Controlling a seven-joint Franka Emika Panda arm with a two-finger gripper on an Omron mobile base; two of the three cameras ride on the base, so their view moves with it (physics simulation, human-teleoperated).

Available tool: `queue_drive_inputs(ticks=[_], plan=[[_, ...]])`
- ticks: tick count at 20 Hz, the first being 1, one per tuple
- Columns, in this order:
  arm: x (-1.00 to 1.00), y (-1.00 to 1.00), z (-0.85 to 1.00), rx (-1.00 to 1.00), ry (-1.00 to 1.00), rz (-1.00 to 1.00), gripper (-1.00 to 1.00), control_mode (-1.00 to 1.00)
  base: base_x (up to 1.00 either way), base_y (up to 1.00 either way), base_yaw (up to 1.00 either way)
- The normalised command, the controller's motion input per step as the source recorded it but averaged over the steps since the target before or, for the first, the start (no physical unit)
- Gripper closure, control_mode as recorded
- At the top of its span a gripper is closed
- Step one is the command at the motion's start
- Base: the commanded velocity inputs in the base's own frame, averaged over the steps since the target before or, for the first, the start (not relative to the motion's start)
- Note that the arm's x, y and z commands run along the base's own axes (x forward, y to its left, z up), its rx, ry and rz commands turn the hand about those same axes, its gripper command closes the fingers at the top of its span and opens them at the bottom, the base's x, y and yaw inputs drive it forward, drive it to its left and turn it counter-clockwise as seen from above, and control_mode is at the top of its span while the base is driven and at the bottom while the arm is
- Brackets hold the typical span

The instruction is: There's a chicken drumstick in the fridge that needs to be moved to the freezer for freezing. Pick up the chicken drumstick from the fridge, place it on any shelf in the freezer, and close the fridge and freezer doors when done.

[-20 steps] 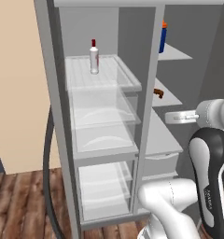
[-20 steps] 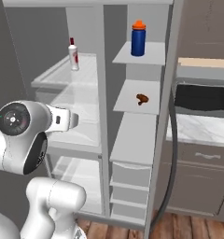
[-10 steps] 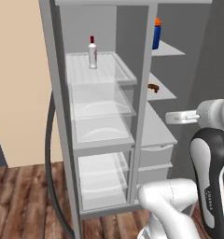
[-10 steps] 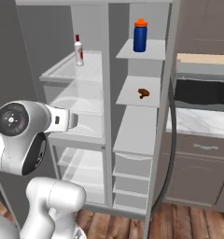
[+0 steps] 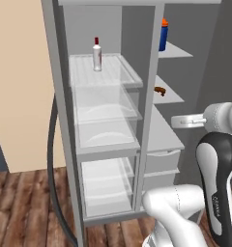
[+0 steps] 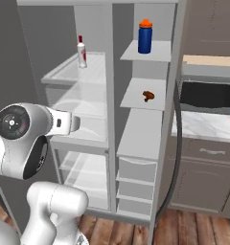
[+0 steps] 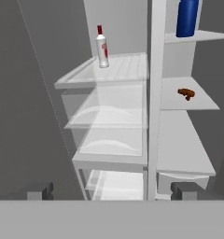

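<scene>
1. We see the drumstick [image 6: 148,95] lying on a grey shelf [image 6: 136,98] in the narrow half, the freezer [image 6: 141,143]. So we think the moving part is done.
2. Our pincer [image 7: 113,190] holds nothing. Its two tips are far apart, so it is open, and it is well back from the shelves.
3. Both halves are wide open, fridge [image 5: 106,125] and freezer alike. We think shutting the two doors is what is left.
4. We see a dark bar handle [image 6: 177,158] at the freezer's right edge, and another [image 5: 54,164] at the fridge's left edge.
5. A white bottle [image 5: 96,54] with a red cap stands on the top glass shelf [image 5: 113,72].
6. A blue bottle [image 6: 144,36] stands on the freezer shelf above the drumstick.
7. Nothing lies between our pincer and the shelves.
</scene>
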Motion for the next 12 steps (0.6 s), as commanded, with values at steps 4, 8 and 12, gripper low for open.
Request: queue_drive_inputs(ticks=[4, 8, 12], plan=[[0.0, 0.0, 0.0, 0.0, 0.0, 0.0, -1.0, 1.0, -0.46, -0.04, 0.0], [0.0, 0.0, 0.0, 0.0, 0.0, 0.0, -1.0, 1.0, -0.27, -0.04, 0.0], [0.0, 0.0, 0.0, 0.0, 0.0, 0.0, -1.0, 1.0, -0.02, 0.0, 0.0]])
